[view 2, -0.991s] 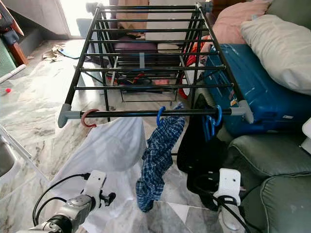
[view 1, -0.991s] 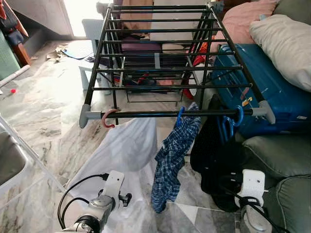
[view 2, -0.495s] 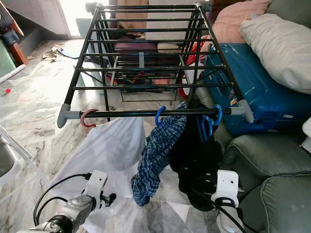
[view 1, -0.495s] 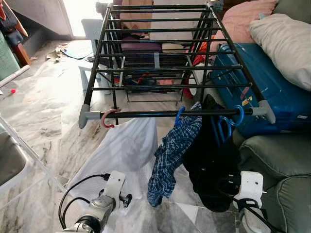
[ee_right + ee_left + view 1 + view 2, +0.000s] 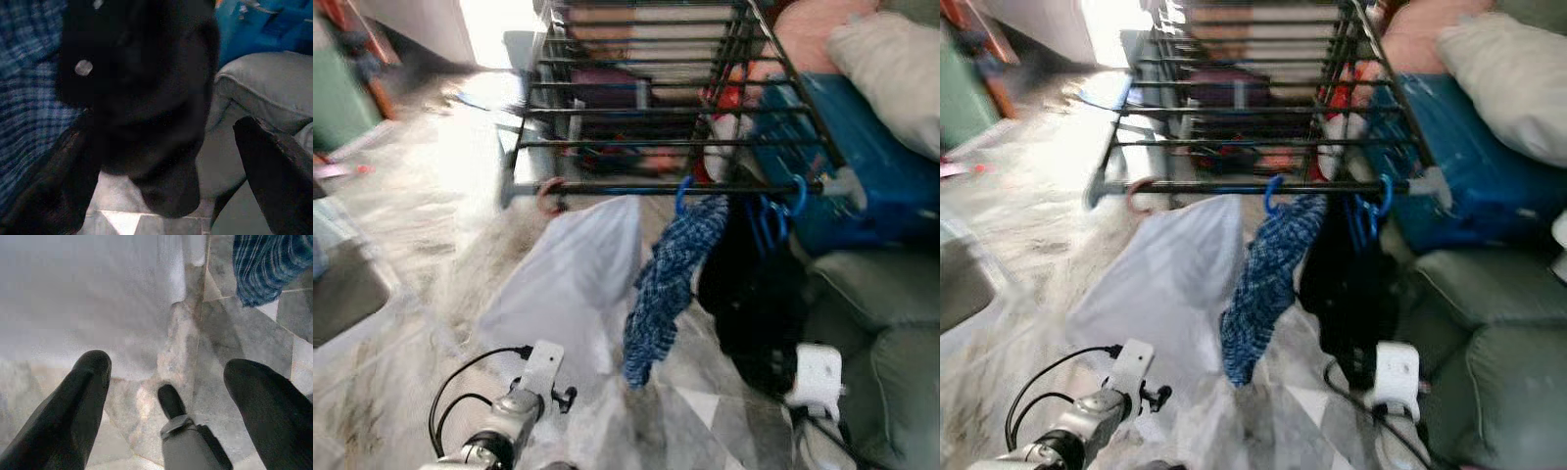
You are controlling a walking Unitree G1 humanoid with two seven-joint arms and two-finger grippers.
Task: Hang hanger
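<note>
In my blurred head view, blue hangers hook the drying rack front rail, centre-right. Left wrist view: left gripper spread wide, empty, over floor. Right wrist view: right gripper wide apart, empty, before the black garment.

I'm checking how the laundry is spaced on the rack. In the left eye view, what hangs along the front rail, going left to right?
Red hanger hook with the white garment → blue hook with the blue plaid shirt → black garment → blue hooks near the rail's right end.
</note>
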